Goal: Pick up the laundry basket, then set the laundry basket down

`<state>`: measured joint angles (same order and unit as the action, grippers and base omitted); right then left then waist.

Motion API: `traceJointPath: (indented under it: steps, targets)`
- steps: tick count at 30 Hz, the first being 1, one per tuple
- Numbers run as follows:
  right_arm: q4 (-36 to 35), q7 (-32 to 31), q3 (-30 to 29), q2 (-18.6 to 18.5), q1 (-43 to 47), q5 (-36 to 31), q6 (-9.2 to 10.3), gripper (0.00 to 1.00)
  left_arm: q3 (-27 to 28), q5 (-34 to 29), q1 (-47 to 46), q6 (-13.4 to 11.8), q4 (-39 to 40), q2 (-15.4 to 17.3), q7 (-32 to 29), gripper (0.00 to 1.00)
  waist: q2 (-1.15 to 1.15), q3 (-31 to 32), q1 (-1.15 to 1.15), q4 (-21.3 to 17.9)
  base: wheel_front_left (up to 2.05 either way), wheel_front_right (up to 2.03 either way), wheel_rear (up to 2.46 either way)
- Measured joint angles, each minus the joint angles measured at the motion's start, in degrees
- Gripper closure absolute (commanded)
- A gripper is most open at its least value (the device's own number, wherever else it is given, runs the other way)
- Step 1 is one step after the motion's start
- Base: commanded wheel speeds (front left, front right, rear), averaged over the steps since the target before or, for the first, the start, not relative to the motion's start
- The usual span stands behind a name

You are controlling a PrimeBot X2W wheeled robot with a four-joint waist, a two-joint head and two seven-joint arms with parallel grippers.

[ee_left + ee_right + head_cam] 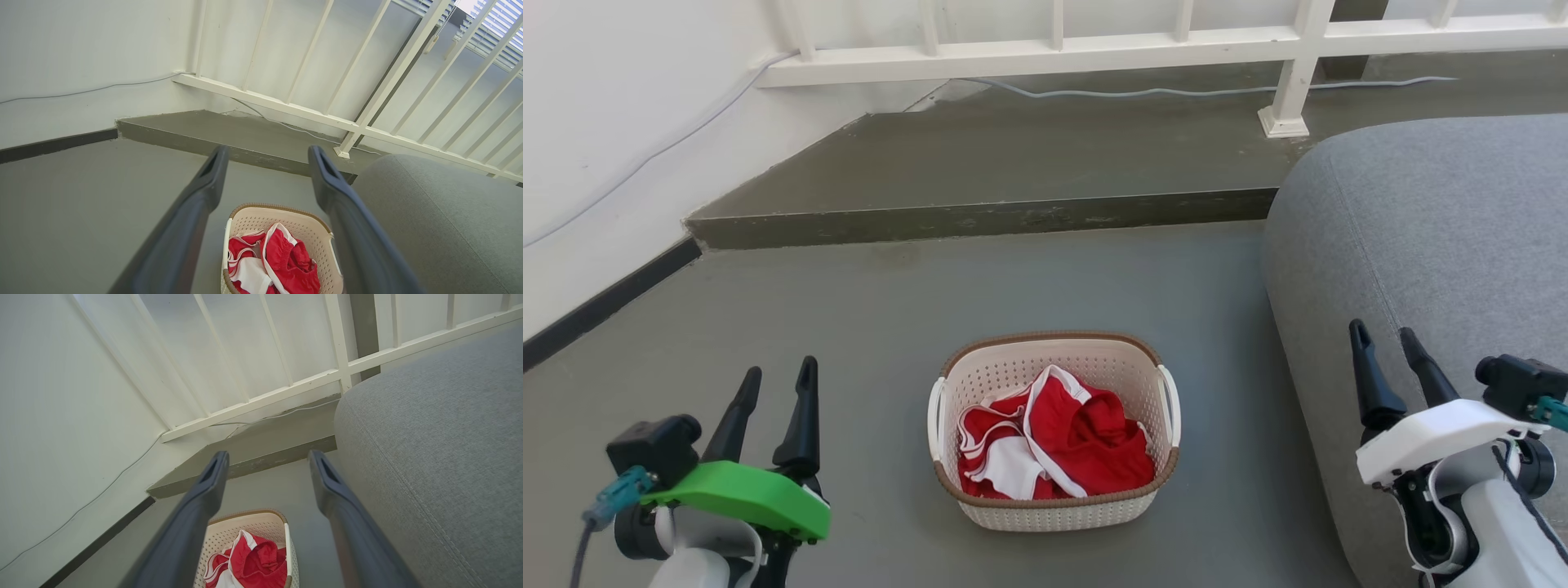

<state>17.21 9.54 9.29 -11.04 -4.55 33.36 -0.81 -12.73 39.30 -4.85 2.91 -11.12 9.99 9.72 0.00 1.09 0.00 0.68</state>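
— Where's the laundry basket (1058, 514)?
— Upright on the grey floor (849, 327), between my left pincer (781, 367) and right pincer (1381, 330), well apart from both. Red-and-white clothes (1086, 433) heaped inside.
— Pincer state?
— Both parted, moderate gap, nothing held. The right one sits over the edge of the grey cushion (1445, 237).
— Beyond the basket?
— Raised step (980, 216), then white railing (1045, 53).
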Motion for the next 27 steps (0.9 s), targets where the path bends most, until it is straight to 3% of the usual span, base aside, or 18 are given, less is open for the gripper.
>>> traceJointPath:
  steps: [22, 27]
  targets:
    - [4.98, 4.15, 4.64, 0.13, -0.48, -15.94, 1.45, 0.00, -4.45, -16.24, -0.80, -1.51, -3.47, -0.47, 4.24, 0.00, 0.00, 0.10, 0.00, -0.27, 0.00, 0.00, 0.00]
    - [5.66, 4.63, 4.69, 0.23, -0.96, -17.16, 1.93, 0.00, -4.39, -16.97, -1.18, -1.94, -4.74, -1.38, 4.70, 0.00, 0.00, 0.04, 0.00, -0.35, 0.00, 0.00, 0.00]
